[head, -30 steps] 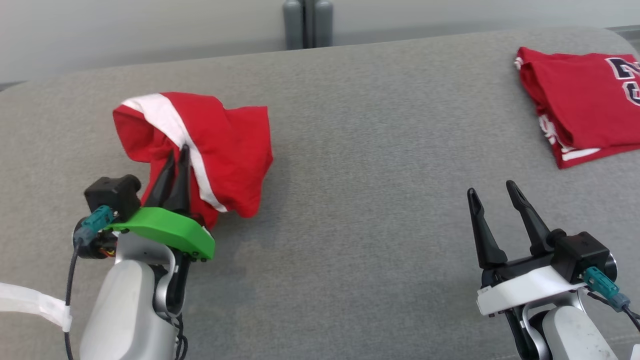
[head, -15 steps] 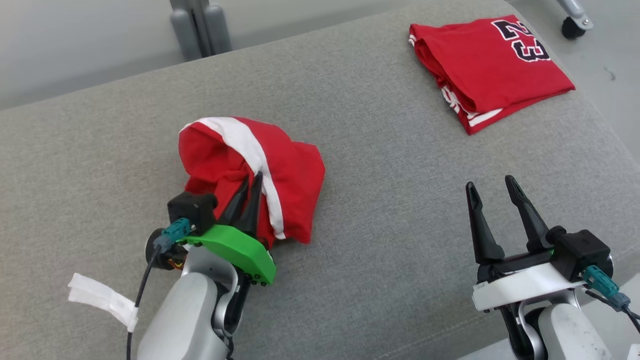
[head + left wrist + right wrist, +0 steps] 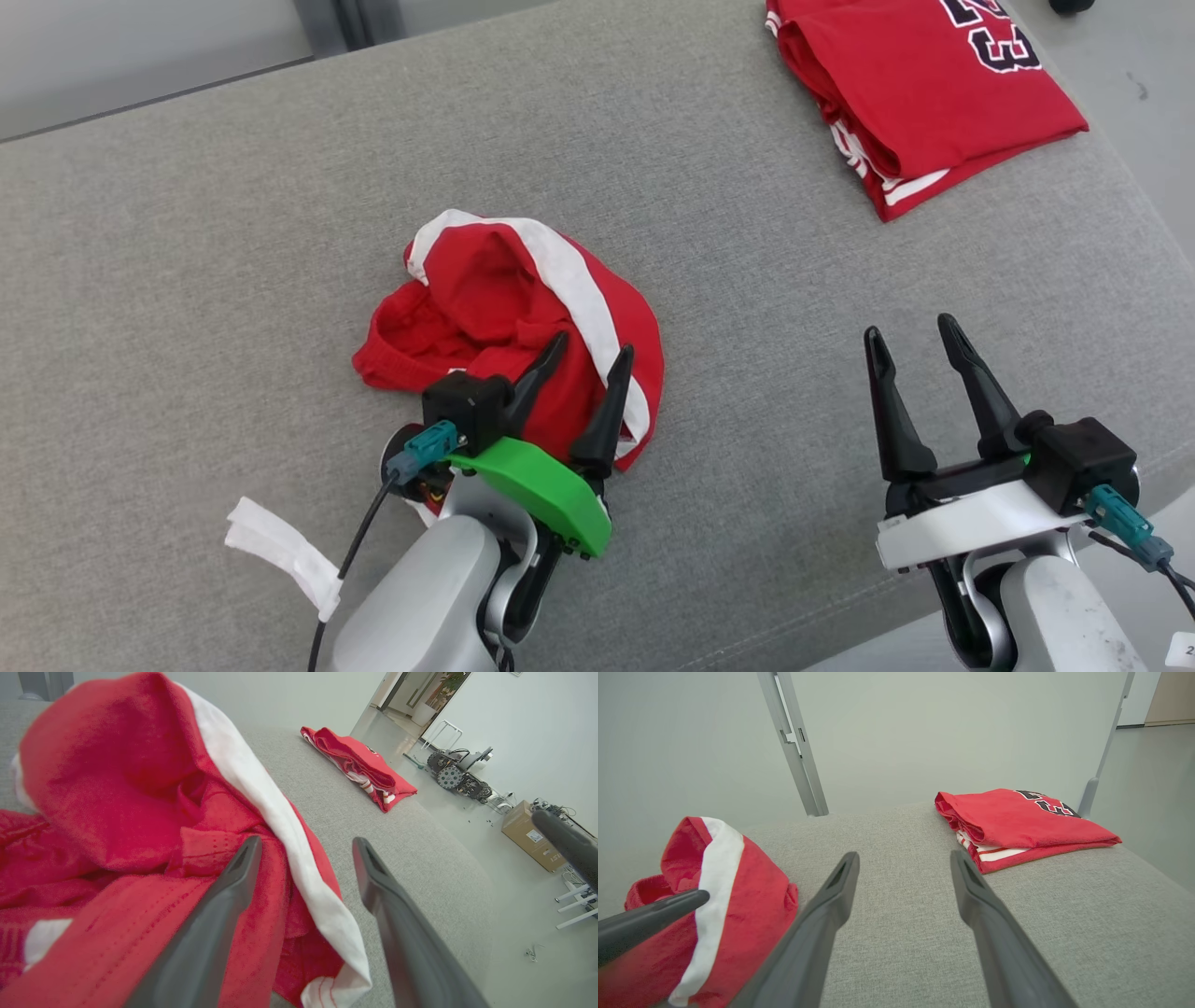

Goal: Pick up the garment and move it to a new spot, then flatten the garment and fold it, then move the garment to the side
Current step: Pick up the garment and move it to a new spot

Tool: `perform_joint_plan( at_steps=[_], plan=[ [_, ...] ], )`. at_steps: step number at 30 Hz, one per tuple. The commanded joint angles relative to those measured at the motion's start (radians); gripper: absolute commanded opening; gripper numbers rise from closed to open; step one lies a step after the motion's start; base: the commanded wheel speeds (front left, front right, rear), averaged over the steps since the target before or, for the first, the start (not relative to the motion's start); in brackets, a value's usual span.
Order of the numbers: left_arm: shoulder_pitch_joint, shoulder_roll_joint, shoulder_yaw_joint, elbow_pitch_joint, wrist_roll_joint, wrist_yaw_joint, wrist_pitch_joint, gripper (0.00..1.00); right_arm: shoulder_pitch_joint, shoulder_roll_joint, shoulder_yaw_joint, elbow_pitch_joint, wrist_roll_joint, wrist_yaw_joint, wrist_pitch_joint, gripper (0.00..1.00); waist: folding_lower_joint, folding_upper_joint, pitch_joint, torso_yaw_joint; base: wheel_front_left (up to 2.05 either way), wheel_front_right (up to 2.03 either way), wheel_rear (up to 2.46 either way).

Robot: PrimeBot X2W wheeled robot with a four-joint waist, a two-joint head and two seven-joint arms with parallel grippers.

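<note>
Head view shows my left end effector (image 3: 593,343) spread wide over the crumpled garment (image 3: 485,289) on the grey cushion (image 3: 187,280), so I should lift clear, then pinch two edges to flatten it.

folded jersey (image 3: 924,84), grey cushion (image 3: 187,233), cardboard box (image 3: 530,835)

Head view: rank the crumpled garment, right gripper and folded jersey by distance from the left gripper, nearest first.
1. Crumpled garment, at the fingers of the left gripper.
2. Right gripper, off to its right.
3. Folded jersey, far right corner.
</note>
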Motion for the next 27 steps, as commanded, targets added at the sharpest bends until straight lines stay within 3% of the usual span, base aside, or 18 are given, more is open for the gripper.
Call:
perform_joint_plan(
  at_steps=[1, 4, 9, 15, 19, 27],
  plan=[
    [-0.009, 0.006, -0.001, -0.018, -0.010, 0.011, -0.020, 1.00, 0.006, -0.005, 0.001, 0.004, -0.003, -0.001, -0.002, 1.00, 0.0000, 0.0000, -0.036, 0.040, 0.00, 0.00, 0.00],
    [0.017, 0.009, 0.024, -0.066, -0.008, 0.033, -0.049, 1.00, 0.020, -0.008, 0.007, 0.010, -0.001, -0.001, -0.002, 1.00, 0.0000, 0.0000, -0.073, 0.073, 0.00, 0.00, 0.00],
    [0.088, 0.073, 0.091, -0.157, 0.032, 0.093, -0.069, 1.00, 0.050, -0.014, 0.015, 0.023, 0.006, -0.001, -0.002, 1.00, 0.0000, 0.0000, -0.148, 0.144, 0.00, 0.00, 0.00],
    [0.205, 0.126, 0.196, -0.224, 0.063, 0.133, -0.074, 1.00, 0.089, -0.023, 0.027, 0.040, 0.012, -0.001, -0.002, 1.00, 0.0000, 0.0000, -0.237, 0.215, 0.00, 0.00, 0.00],
    [0.312, 0.116, 0.314, -0.288, 0.092, 0.130, -0.074, 1.00, 0.105, -0.023, 0.034, 0.041, 0.016, -0.001, -0.002, 1.00, 0.0000, 0.0000, -0.270, 0.239, 0.00, 0.00, 0.00],
    [0.503, 0.086, 0.474, -0.366, 0.296, 0.081, -0.074, 1.00, 0.147, -0.017, 0.050, 0.041, 0.022, -0.001, -0.002, 1.00, 0.0000, 0.0000, -0.308, 0.260, 0.00, 0.00, 0.00]
  ],
)
